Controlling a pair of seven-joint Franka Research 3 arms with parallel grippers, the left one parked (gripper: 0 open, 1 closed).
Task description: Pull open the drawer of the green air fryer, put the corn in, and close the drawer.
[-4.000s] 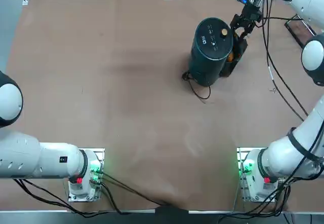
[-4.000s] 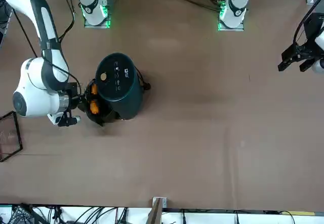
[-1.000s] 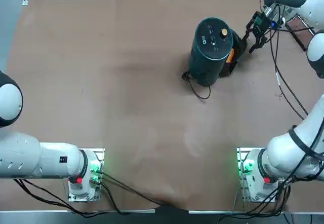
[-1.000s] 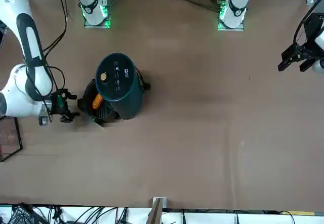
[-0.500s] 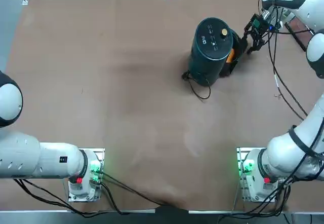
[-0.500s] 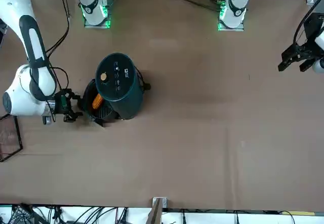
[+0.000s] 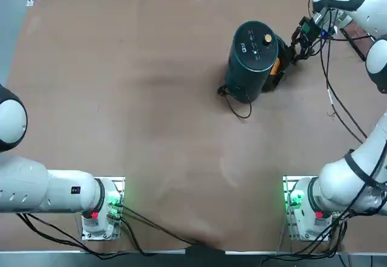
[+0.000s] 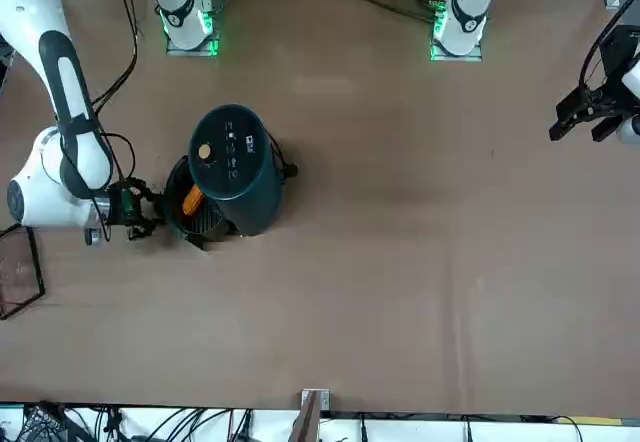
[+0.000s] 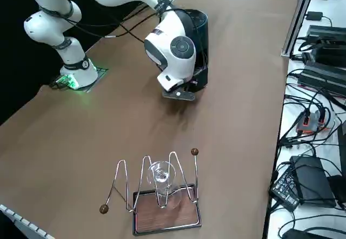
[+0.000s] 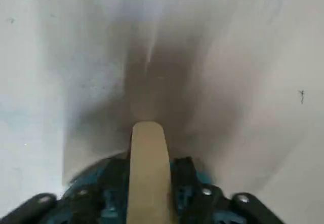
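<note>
Right claw [image 7: 295, 45] has moved down beside the drawer [image 7: 282, 67] on the brown table [image 7: 151, 98].

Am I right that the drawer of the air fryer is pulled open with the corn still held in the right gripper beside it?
Not quite. The drawer of the air fryer is pulled open, but the corn already lies inside it, as the front view shows. The right gripper is beside the drawer and holds no corn.

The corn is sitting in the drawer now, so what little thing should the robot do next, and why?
Probably nudge the drawer shut. The corn already lies inside it, the drawer sticks out of the green air fryer, and the right gripper sits just outside the drawer's front, well placed to press it inward.
</note>
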